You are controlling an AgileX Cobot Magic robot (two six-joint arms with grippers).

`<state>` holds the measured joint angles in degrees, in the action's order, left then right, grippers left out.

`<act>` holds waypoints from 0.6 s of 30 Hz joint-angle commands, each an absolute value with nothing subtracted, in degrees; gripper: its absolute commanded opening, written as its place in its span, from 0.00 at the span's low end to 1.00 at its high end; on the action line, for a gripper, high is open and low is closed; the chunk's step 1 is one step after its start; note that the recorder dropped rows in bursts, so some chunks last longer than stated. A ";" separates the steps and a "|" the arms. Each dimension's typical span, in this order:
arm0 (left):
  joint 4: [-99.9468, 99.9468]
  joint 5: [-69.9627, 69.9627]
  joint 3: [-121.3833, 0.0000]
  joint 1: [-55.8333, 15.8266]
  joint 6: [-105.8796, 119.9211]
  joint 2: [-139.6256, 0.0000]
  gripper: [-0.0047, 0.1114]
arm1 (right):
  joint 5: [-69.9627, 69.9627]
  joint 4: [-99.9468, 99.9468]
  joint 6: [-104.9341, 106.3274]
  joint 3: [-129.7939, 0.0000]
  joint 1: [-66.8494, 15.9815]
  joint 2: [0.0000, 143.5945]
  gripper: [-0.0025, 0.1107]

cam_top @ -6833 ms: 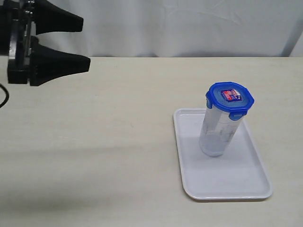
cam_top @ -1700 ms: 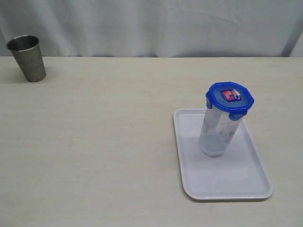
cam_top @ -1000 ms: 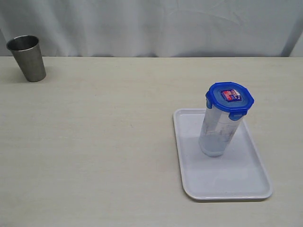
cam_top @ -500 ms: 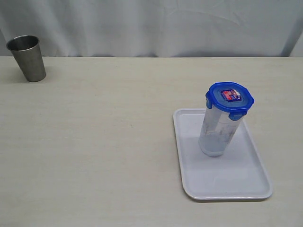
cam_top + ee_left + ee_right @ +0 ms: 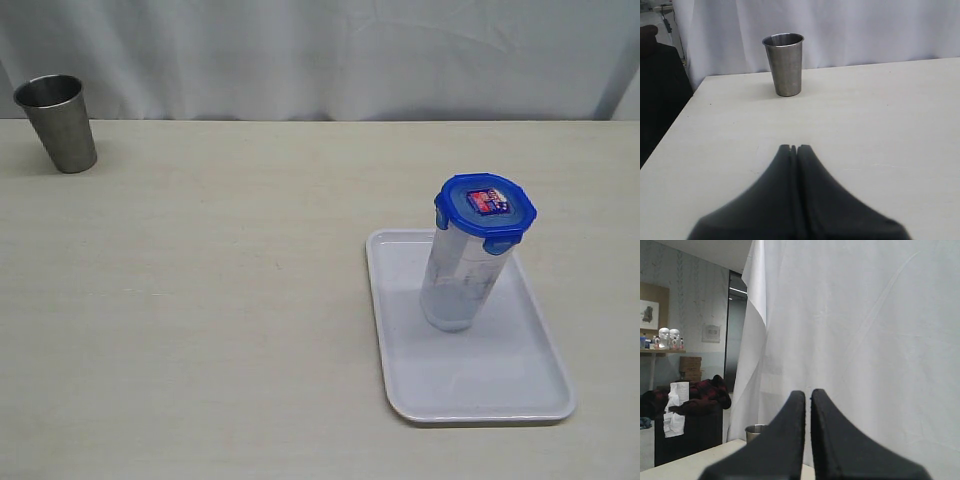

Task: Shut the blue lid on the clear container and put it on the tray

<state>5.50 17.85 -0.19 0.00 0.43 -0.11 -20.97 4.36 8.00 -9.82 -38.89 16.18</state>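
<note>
Clenched tight with nothing between them, the left fingers (image 5: pixel 782 175) hang over the bare bench (image 5: pixel 220 280) and point toward a steel cup (image 5: pixel 785 64). The right fingers (image 5: pixel 790 430) are likewise pressed together and empty, and face a white curtain (image 5: pixel 865 340).

The blue lid (image 5: pixel 485 207) sits on top of the clear container (image 5: pixel 458 285), its snap flaps folded down against the rim and its red-and-white sticker (image 5: pixel 486 201) facing up. The container stands upright on the white tray (image 5: pixel 480 395), in the tray's far half and roughly midway between its long edges. It touches only the tray floor, and the near half of the tray is bare.

The tray lies on the right part of the bench, with its long sides running from near to far. Well apart from it, the steel cup stands upright at the far left corner of the bench, mouth up. The curtain hangs along the bench's far edge — it fills the whole background behind the cup and the tray.
</note>
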 commanded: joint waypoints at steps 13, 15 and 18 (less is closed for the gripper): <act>5.32 17.51 0.00 -0.07 0.58 0.00 0.04 | -22.40 5.52 20.95 -9.31 -38.56 15.88 0.06; 5.32 17.51 0.00 -0.07 0.58 0.00 0.04 | -22.54 5.52 20.12 -8.91 -38.41 15.88 0.06; 5.32 17.51 0.00 -0.07 0.58 0.00 0.04 | -22.61 5.52 13.77 -6.29 -34.28 12.84 0.06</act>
<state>5.50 17.94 -0.19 0.00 0.43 -0.11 -22.17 5.09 17.44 -7.85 -36.78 14.73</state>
